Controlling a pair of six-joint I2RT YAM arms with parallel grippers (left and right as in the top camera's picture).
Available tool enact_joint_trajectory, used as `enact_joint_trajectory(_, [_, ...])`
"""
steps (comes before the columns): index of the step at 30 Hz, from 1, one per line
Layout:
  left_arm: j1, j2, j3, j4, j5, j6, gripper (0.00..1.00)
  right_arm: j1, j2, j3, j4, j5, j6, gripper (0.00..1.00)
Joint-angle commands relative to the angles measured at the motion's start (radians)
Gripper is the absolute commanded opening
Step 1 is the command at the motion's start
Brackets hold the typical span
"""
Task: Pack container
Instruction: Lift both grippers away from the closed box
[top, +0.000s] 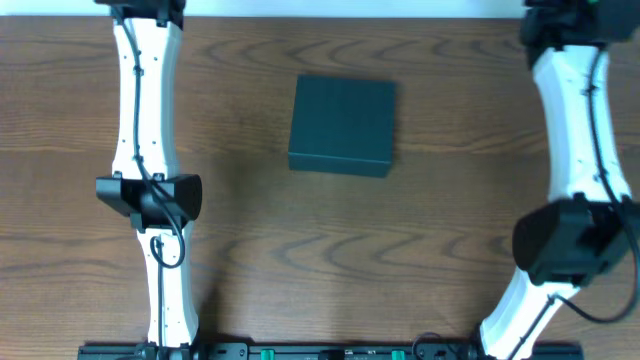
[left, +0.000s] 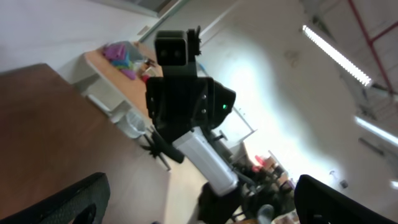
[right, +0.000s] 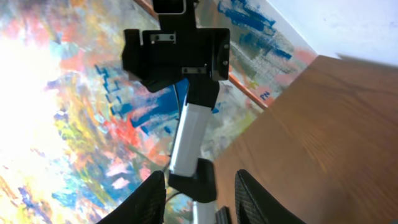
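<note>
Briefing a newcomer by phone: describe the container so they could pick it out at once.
Looking down on the brown wooden table, find the gap between the white left arm and right arm. There sits the container, lid shut. It is the only dark teal, square box, touching neither arm.

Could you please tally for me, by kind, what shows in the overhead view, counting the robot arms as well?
Dark teal-green box, lid shut: 1
White robot arms: 2, the left arm and the right arm
Total: 3
</note>
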Motion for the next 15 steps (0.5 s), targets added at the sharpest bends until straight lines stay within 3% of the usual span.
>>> enact_joint_trajectory(1, [0.008,-0.011,0.094,-0.124,-0.16,-0.013,0.96,-0.034,-0.038,0.011,-0.065,0.12,-0.013,0.37])
enact_joint_trajectory(3, [0.008,-0.013,0.134,-0.251,-0.214,0.068,0.96,-0.044,-0.058,0.011,-0.158,0.167,-0.068,0.37])
enact_joint_trajectory(7, [0.0,-0.031,0.212,-0.684,-0.338,0.356,0.96,-0.045,-0.109,0.011,-0.47,0.275,-0.294,0.4])
enact_joint_trajectory(12, [0.0,-0.123,0.211,-1.426,-0.554,0.959,0.96,-0.045,-0.237,0.012,-1.258,0.554,-0.952,0.5])
enact_joint_trajectory(15, [0.0,-0.149,0.211,-1.752,-0.734,1.172,0.96,-0.04,-0.297,0.012,-1.641,0.826,-1.203,0.52])
